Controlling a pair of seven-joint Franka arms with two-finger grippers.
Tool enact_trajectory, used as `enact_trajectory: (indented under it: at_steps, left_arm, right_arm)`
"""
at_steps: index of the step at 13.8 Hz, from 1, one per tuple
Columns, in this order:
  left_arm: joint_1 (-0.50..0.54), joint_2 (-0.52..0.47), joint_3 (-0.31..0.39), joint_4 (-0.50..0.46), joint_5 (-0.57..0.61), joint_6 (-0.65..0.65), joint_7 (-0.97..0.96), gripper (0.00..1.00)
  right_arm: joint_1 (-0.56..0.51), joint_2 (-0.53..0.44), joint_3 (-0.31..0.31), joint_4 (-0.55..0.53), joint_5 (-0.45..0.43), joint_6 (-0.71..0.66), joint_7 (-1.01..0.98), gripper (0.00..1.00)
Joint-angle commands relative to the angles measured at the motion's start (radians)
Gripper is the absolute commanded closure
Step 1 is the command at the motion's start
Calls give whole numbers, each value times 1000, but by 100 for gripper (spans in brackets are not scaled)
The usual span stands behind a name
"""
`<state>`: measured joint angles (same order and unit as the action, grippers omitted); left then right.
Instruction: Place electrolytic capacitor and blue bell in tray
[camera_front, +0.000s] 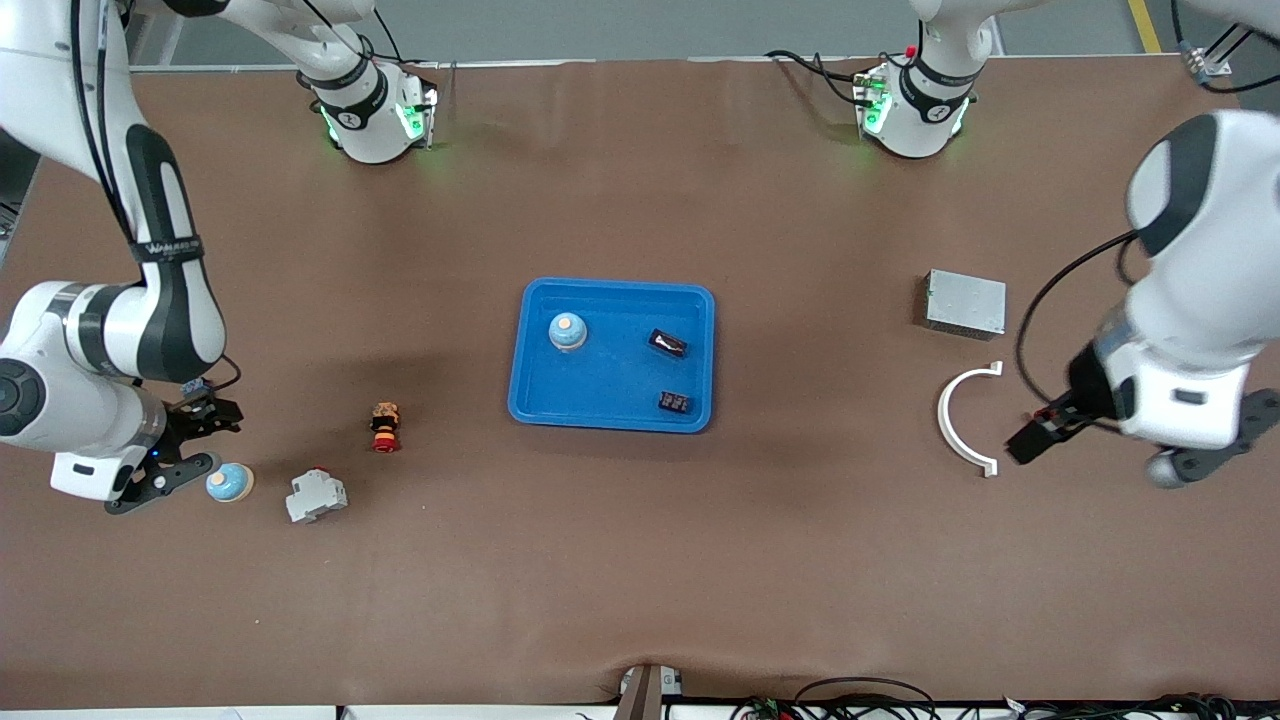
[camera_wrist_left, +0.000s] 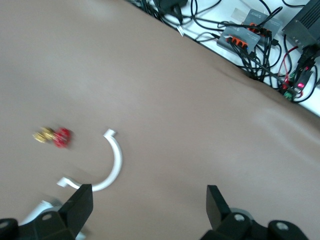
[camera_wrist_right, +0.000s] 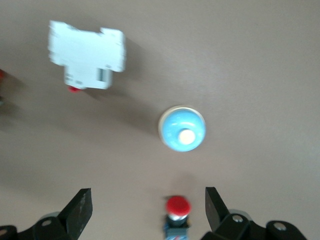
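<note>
Both hands open; 2 blue bells, 1 in tray.

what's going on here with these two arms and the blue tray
Neither arm holds anything. The right gripper, open, is beside a blue bell on the table toward the right arm's end, with a white module and a red-capped button nearby. The blue tray already holds another blue bell and two small dark parts. The left gripper, also open, is by a white curved piece.

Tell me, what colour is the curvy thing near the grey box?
White. The curved piece shows best in the left wrist view.
</note>
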<state>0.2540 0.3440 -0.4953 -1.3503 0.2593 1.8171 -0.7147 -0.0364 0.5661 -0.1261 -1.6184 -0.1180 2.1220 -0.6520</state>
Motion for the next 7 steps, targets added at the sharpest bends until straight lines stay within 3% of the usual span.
enact_trajectory:
  at_steps: [1, 4, 7]
  left_arm:
    - [57, -92, -11, -32, -41, -106, 154, 0]
    - [96, -173, 3, -38, -98, -162, 288, 0]
    - [39, -284, 140, -114, -222, -165, 368, 0]
  right_arm:
    - [-43, 56, 20, 11, -14, 79, -75, 0]
    - [-60, 96, 23, 12, -5, 153, -113, 0]
    - [-60, 118, 26, 17, -2, 183, -120, 0]
